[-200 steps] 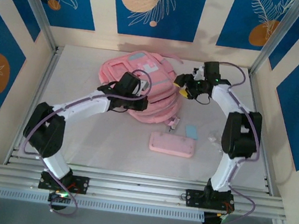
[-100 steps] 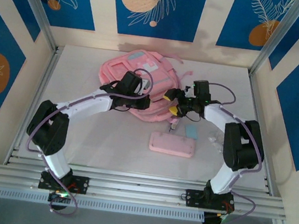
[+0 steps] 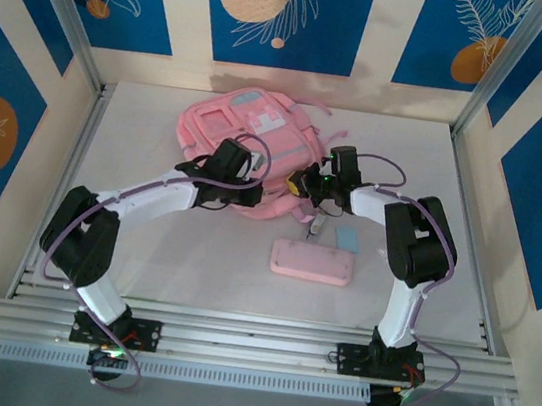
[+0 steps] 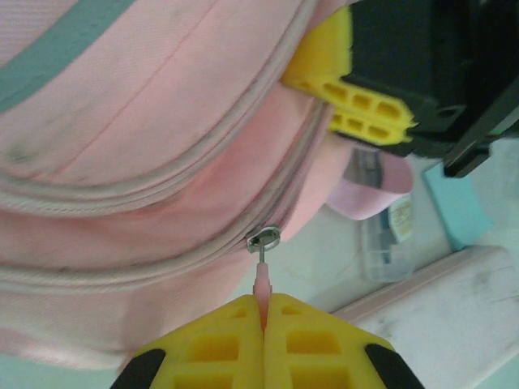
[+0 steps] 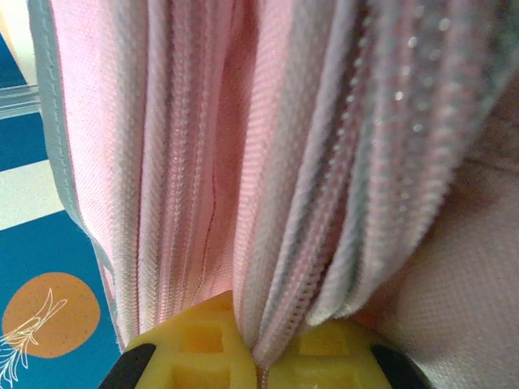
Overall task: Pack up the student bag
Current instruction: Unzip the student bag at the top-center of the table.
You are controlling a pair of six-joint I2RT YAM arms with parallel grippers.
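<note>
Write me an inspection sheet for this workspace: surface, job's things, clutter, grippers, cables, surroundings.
Surface: white table, aluminium rails along its near edge.
Job's things: student bag lies at the far middle of the table; its zipper pull hangs from the slider.
Clutter: flat pink pencil case and a small pale blue piece lie nearer than the bag.
Grippers: left gripper is shut on the zipper pull; right gripper is shut on a fold of the bag by its zipper seams.
Cables: purple cables run along both arms, no snag seen.
Surroundings: blue and cream wall panels, metal frame posts.
</note>
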